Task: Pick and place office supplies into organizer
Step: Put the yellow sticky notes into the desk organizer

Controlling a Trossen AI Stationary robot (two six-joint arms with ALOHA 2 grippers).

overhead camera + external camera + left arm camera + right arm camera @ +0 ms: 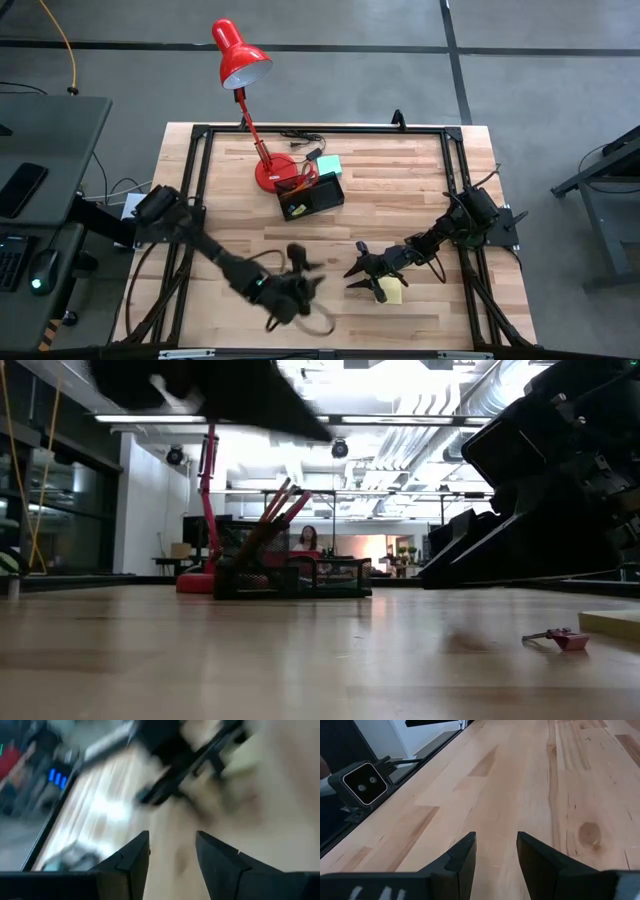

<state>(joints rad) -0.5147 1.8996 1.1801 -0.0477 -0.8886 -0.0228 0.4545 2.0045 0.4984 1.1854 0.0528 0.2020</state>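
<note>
The black organizer (312,196) (290,575) stands on the table next to the red lamp base, with orange pencils (268,520) leaning out of it. A teal sticky-note pad (328,165) lies at its far corner. A yellow sticky-note pad (391,290) (615,623) lies flat near the table's near edge. My right gripper (355,265) (496,837) is open, low over bare wood just left of the yellow pad. My left gripper (302,264) (172,837) is open and blurred, raised left of the right gripper and looking toward it and the yellow pad (245,762).
The red desk lamp (240,55) rises from its base (272,175) beside the organizer, with a black cable (300,137) behind it. A small pinkish piece (560,637) lies on the wood near the yellow pad. The low camera (365,782) sits at the table's edge.
</note>
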